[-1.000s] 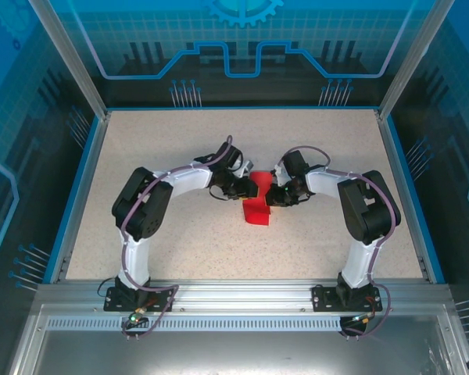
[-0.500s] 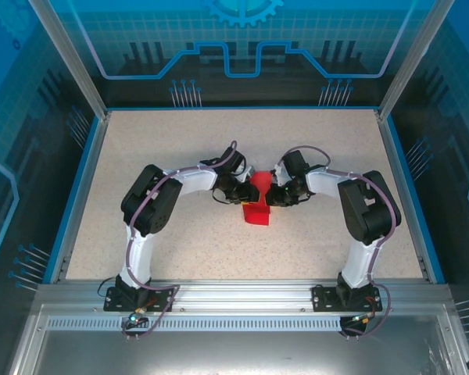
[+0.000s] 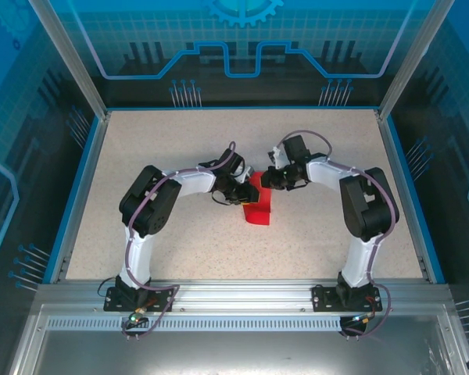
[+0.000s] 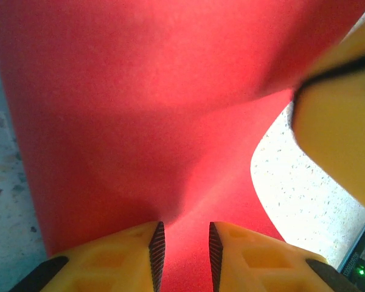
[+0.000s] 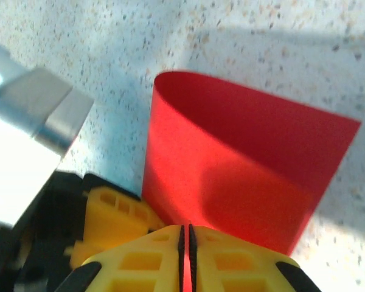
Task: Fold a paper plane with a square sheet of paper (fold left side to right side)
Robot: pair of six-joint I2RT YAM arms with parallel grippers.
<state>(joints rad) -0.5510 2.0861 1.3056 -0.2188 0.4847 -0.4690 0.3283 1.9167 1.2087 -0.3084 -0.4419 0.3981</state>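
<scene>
Bright red square sheet of paper [image 3: 257,209], mid-table [image 3: 180,141], in a loose, seemingly uncreased curl.

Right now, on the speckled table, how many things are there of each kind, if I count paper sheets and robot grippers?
Paper sheets: 1, the bright red thin paper sheet, curled over.
Grippers: 2, the yellow-fingered left gripper and the yellow-fingered right gripper.
Total: 3
</scene>
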